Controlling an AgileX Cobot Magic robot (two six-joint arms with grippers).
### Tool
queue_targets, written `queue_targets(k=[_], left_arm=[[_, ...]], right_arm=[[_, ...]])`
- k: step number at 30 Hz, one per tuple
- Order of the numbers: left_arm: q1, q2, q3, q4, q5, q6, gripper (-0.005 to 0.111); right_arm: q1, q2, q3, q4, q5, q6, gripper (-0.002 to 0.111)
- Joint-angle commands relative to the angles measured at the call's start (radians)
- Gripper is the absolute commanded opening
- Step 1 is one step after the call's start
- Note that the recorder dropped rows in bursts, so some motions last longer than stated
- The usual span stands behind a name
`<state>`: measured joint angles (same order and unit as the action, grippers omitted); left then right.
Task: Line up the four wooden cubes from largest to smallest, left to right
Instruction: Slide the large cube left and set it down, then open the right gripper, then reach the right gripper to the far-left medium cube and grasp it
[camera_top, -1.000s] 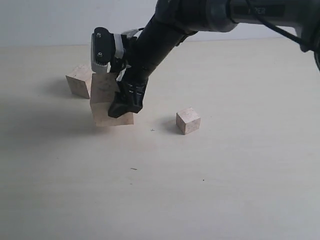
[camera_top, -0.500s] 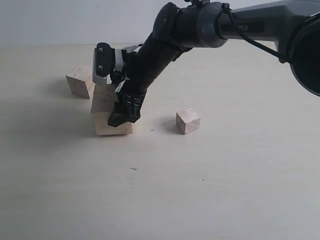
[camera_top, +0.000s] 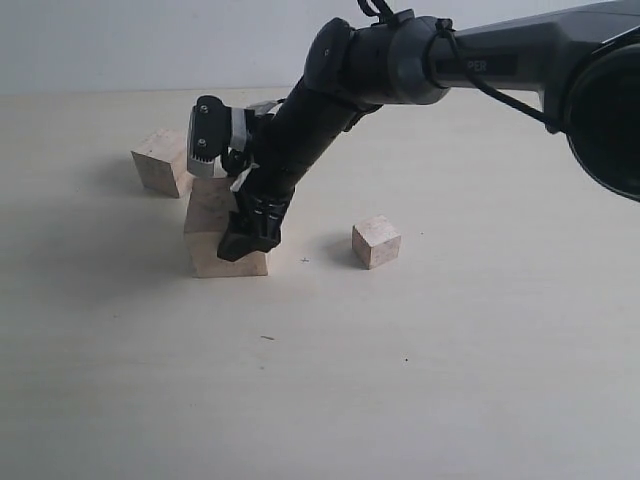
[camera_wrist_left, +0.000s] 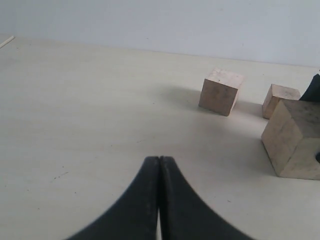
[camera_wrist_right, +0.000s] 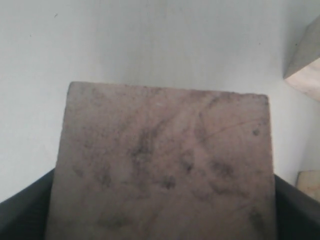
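Note:
My right gripper (camera_top: 236, 240) reaches across to the left and is shut on the largest wooden cube (camera_top: 212, 240), which stands low on the table. This cube (camera_wrist_right: 165, 165) fills the right wrist view, with dark fingers (camera_wrist_right: 22, 210) at both sides. A medium cube (camera_top: 160, 160) sits behind it to the left. The small cube (camera_top: 376, 241) lies alone to the right. In the left wrist view another small cube (camera_wrist_left: 280, 99) shows behind the large cube (camera_wrist_left: 295, 140), next to the medium cube (camera_wrist_left: 221, 91). My left gripper (camera_wrist_left: 159, 160) is shut and empty, well short of them.
The pale tabletop (camera_top: 420, 380) stretches open in front and to the right of the cubes. A light wall (camera_top: 120, 40) borders the table's far edge. My right arm (camera_top: 400, 60) spans the upper right of the exterior view.
The right gripper has shifted the largest cube slightly right and lower, and the cube now stands squarer on the table. The other cubes have not moved.

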<state>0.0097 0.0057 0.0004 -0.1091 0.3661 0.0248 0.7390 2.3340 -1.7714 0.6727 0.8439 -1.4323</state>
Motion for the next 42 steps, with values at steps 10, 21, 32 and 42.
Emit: queue_targets(k=[10, 21, 32, 42], left_arm=[[-0.005, -0.006, 0.0, 0.001, -0.01, -0.003, 0.0], [-0.005, -0.006, 0.0, 0.001, -0.01, -0.003, 0.0], [-0.005, -0.006, 0.0, 0.001, -0.01, -0.003, 0.0], [-0.005, -0.006, 0.0, 0.001, -0.01, -0.003, 0.0]], right_arm=[[-0.006, -0.118, -0.01, 0.008, -0.043, 0.101, 0.105], [-0.006, -0.203, -0.01, 0.255, -0.324, 0.043, 0.105], [-0.006, 0.026, -0.223, 0.491, -0.386, -0.038, 0.105], [-0.006, 0.203, -0.405, 0.616, -0.341, -0.097, 0.105]])
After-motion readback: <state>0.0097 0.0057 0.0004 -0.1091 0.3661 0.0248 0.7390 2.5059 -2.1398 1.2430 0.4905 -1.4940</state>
